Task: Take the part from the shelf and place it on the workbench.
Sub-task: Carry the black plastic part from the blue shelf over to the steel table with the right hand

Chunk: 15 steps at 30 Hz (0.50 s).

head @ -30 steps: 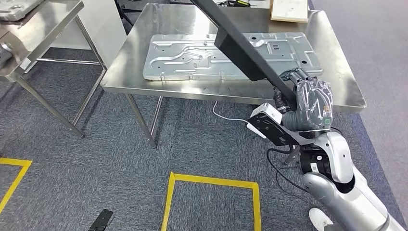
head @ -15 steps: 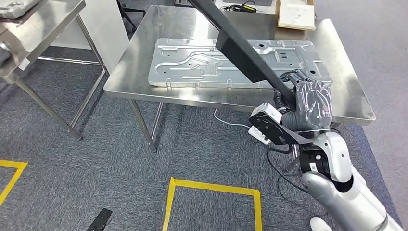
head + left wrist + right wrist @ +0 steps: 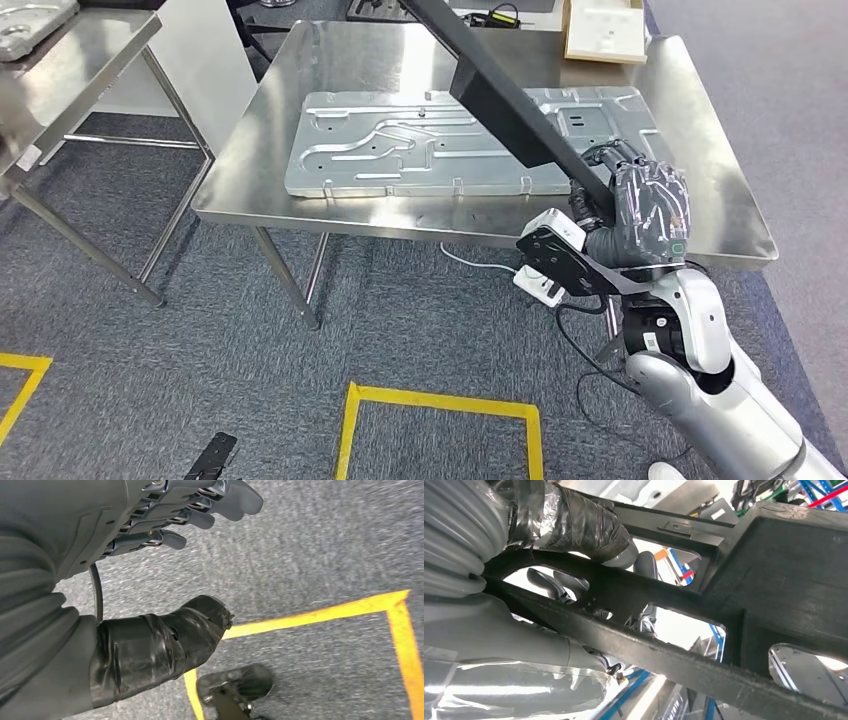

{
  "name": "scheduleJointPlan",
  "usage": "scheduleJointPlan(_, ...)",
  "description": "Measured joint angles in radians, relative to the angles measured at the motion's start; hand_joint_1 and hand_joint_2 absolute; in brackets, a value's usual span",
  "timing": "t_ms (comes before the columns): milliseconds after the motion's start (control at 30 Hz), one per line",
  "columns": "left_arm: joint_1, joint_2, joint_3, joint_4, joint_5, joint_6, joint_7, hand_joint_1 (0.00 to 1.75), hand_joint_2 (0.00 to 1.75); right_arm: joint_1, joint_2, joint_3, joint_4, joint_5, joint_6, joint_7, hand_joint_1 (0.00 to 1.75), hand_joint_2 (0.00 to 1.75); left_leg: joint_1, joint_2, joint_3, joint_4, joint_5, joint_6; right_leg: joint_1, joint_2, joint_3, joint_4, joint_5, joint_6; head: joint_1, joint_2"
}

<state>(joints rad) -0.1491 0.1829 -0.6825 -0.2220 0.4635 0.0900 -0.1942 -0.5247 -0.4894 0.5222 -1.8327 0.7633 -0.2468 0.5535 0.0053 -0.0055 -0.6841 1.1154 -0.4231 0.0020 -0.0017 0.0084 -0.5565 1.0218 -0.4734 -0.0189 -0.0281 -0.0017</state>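
A: What colour is the long part (image 3: 505,110)?
B: Black all over.
A: And the right hand (image 3: 645,210) on it?
B: Dark grey, in a shiny see-through wrap. The arm (image 3: 715,375) is silver.
A: The workbench (image 3: 250,150)?
B: Shiny silver. A pale grey metal sheet (image 3: 400,150) with wavy grooves lies on it, and a light tan board (image 3: 605,28) too.
A: The floor?
B: The carpet (image 3: 200,310) is blue-grey and speckled, with yellow tape lines (image 3: 440,405).
A: The left hand (image 3: 150,535)?
B: Grey, and its thumb has black tape.
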Motion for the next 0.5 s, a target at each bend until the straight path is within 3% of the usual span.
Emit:
scheduleJointPlan(67, -0.001, 0.001, 0.0, 0.0, 0.0, 0.0, 0.001, 0.0, 1.75, -0.003, 0.0, 0.0, 0.002, 0.0, 0.001, 0.0, 1.75, 1.75, -0.006, 0.001, 0.033, -0.082, 0.022, 0.01, 0.002, 0.001, 0.006, 0.0, -0.01, 0.008, 0.001, 0.0)
scheduleJointPlan(167, -0.002, 0.001, 0.0, 0.0, -0.001, -0.001, 0.002, 0.0, 1.75, -0.004, 0.0, 0.0, 0.003, -0.001, 0.002, 0.0, 1.75, 1.75, -0.008, 0.003, 0.045, -0.102, 0.008, 0.021, 0.001, 0.001, 0.007, -0.006, -0.019, 0.022, 0.001, 0.0)
scheduleJointPlan(233, -0.001, 0.001, 0.0, 0.0, 0.0, -0.001, 0.002, 0.0, 1.75, -0.006, 0.0, 0.0, 0.004, 0.0, 0.002, 0.0, 1.75, 1.75, -0.001, 0.003, 0.062, -0.114, 0.004, 0.029, 0.002, -0.001, -0.006, 0.032, -0.041, 0.032, 0.004, 0.0)
scheduleJointPlan(267, -0.002, 0.001, 0.0, 0.0, 0.0, -0.001, 0.002, 0.0, 1.75, -0.008, 0.0, 0.0, 0.004, 0.0, 0.002, 0.0, 1.75, 1.75, 0.002, 0.003, 0.072, -0.118, 0.0, 0.032, 0.002, -0.002, -0.033, 0.085, -0.061, 0.036, 0.006, 0.0)
scheduleJointPlan(333, -0.004, 0.0, 0.0, 0.0, 0.0, -0.002, 0.002, 0.0, 1.75, -0.009, 0.0, 0.0, 0.006, 0.0, 0.003, 0.0, 1.75, 1.75, 0.003, 0.002, 0.085, -0.119, -0.011, 0.036, -0.002, -0.003, -0.116, 0.222, -0.096, 0.041, 0.01, 0.0)
scheduleJointPlan(367, -0.004, 0.0, 0.0, 0.0, 0.0, -0.003, 0.002, 0.0, 1.75, -0.008, 0.0, 0.0, 0.008, 0.001, 0.003, 0.0, 1.75, 1.75, 0.003, 0.001, 0.093, -0.119, -0.019, 0.037, -0.004, -0.003, -0.154, 0.268, -0.095, 0.042, 0.01, 0.0)
scheduleJointPlan(400, -0.002, 0.0, 0.0, 0.0, 0.0, -0.004, 0.002, 0.0, 1.75, -0.007, 0.0, 0.0, 0.011, 0.003, 0.003, 0.0, 1.75, 1.75, 0.003, 0.001, 0.103, -0.118, -0.027, 0.036, -0.006, -0.003, -0.174, 0.275, -0.074, 0.043, 0.011, 0.0)
scheduleJointPlan(433, -0.001, -0.001, 0.0, 0.0, 0.0, -0.004, 0.003, 0.0, 1.75, -0.006, 0.0, 0.0, 0.013, 0.004, 0.002, 0.0, 1.75, 1.75, 0.003, 0.0, 0.116, -0.118, -0.036, 0.035, -0.008, -0.003, -0.174, 0.243, -0.033, 0.043, 0.011, 0.0)
scheduleJointPlan(500, 0.001, -0.002, 0.0, 0.0, 0.002, -0.005, 0.003, 0.0, 1.75, -0.007, 0.0, 0.0, 0.017, 0.008, 0.002, -0.001, 1.75, 1.75, 0.002, -0.002, 0.138, -0.115, -0.057, 0.027, -0.009, -0.005, -0.135, 0.116, 0.059, 0.041, 0.011, 0.0)
